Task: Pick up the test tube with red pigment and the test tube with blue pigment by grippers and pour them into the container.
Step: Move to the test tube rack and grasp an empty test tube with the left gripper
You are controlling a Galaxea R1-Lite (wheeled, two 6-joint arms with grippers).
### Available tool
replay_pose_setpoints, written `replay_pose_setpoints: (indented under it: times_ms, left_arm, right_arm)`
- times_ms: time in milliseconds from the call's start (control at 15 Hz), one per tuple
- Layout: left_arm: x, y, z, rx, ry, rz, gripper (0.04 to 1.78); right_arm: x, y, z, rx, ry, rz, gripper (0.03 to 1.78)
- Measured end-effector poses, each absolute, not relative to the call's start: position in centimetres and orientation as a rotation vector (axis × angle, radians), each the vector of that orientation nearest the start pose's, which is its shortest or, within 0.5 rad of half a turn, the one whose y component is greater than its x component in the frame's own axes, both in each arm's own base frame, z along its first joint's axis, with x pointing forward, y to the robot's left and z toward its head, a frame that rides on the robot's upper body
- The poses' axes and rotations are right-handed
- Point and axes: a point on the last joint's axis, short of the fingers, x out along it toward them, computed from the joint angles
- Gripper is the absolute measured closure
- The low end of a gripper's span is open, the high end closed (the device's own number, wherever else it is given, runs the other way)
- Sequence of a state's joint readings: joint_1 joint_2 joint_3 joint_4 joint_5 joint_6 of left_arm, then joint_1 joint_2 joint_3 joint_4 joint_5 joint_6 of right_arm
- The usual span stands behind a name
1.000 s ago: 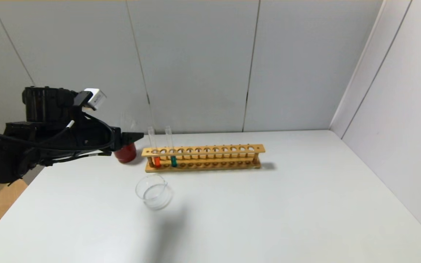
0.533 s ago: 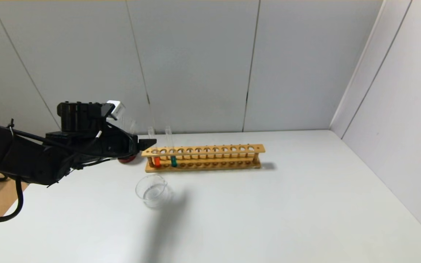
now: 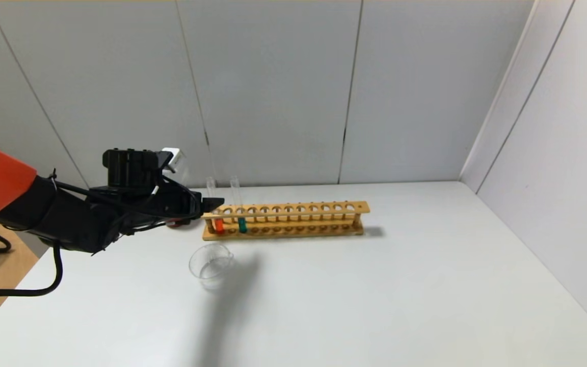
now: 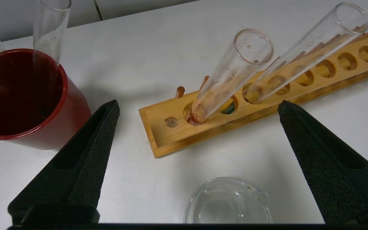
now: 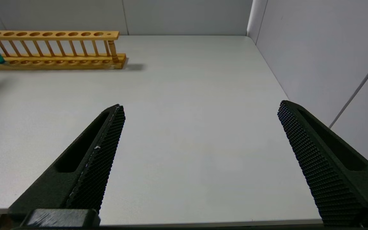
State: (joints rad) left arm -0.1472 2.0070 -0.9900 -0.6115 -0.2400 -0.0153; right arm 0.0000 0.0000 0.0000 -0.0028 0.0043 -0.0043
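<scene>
the left claw [image 4: 196,108] is hanging wide and empty, with the glass container [image 4: 228,204] lying just beneath it. the red-pigment test tube [image 4: 225,80] is standing just ahead in the wooden rack [image 4: 299,92], the blue-pigment test tube [image 4: 302,54] just beyond. this looks like the reach; next it needs centring and closing on the red tube. the right claw [image 5: 200,137] is idling wide, far off over the counter [image 5: 184,95].

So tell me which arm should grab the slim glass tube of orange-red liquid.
Left. The left gripper, open, hovers beside that tube in the wooden rack; the right gripper is far off.
</scene>
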Motion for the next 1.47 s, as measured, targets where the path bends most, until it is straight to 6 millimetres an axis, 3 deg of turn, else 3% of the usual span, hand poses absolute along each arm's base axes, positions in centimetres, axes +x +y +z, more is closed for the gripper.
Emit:
replay_pose_setpoints:
  times_ms: [1067,1267,1467]
  left_arm:
    - [40.4,-7.2,9.7,-0.036,0.424,-0.339,0.12]
    - [40.8,-7.2,9.5,-0.037,0.424,-0.338,0.38]
    - [40.9,-7.5,9.3,-0.041,0.427,-0.342,0.87]
  right_arm:
    - [-2.3,0.0,7.6,-0.004,-0.003,0.004,0.06]
    - [-2.3,0.0,7.6,-0.004,-0.003,0.004,0.06]
    - [-2.3,0.0,7.6,-0.004,-0.003,0.004,0.06]
